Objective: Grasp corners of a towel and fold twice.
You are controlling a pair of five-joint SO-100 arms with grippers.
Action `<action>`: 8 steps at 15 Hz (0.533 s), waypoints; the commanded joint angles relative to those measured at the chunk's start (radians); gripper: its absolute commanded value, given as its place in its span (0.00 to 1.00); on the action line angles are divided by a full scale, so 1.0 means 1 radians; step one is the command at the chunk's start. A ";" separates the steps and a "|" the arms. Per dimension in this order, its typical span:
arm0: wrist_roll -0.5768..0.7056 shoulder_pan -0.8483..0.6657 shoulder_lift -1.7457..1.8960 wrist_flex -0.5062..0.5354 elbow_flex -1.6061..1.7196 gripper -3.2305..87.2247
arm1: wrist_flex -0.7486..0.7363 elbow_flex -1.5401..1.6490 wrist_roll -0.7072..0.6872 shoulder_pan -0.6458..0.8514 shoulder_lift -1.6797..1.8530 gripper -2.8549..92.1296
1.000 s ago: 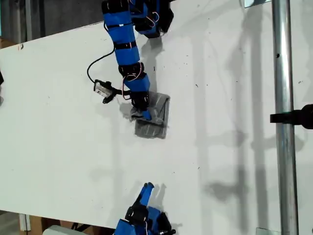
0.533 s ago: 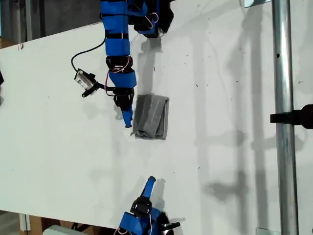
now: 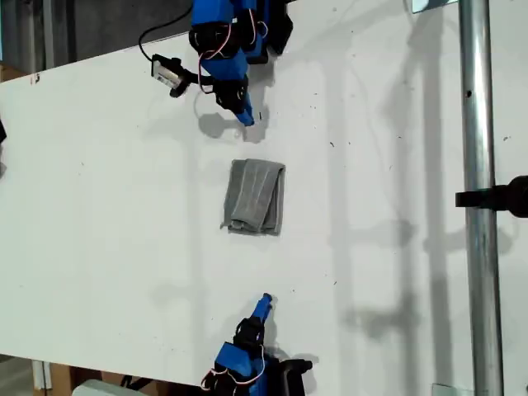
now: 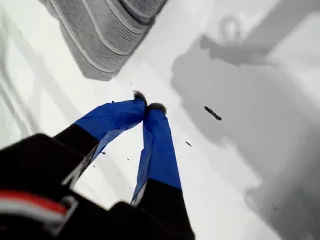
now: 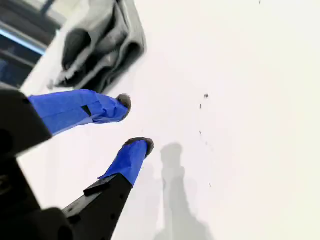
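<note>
Grey striped cloth sits near the middle of the white counter (image 3: 99,206), and that's your towel (image 3: 257,196), lying as a compact, layered rectangle with nothing touching it. Both arms are clear of it, one at each end of the exterior view.

Up at the top of the exterior view, your first hand (image 3: 245,118) hangs above the counter with its blue tips pointing down toward the towel, well apart from it. The first wrist view tells the story: the two blue fingers (image 4: 160,145) are pressed together at their dark tips, nothing between them. Beyond them you can see the towel (image 4: 107,30) with its pale stripes curving over a rounded folded edge, and a small dark mark on the counter just beside the tips.

Down at the bottom of the exterior view, your second hand (image 3: 265,299) points up toward the towel, also well apart from it. In the second wrist view the hand (image 5: 135,122) is spread, with a clear gap of bare white counter between the two blue fingers (image 5: 80,110), and it holds nothing. Past them the towel (image 5: 102,50) shows its stacked folds end on, dark hollows between the layers.

A metal pole (image 3: 478,206) runs down the exterior view's right side, far from the cloth.
</note>
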 commanded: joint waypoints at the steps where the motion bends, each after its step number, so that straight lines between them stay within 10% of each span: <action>1: 0.459 0.005 0.011 0.034 0.005 0.16 | 0.187 0.064 0.229 -0.061 0.193 0.04; 3: 0.446 0.000 0.011 0.032 0.006 0.15 | 0.423 0.048 0.126 -0.011 0.414 0.13; 8: 0.445 0.000 0.011 0.032 0.006 0.15 | 0.425 0.067 -0.008 0.163 0.416 0.14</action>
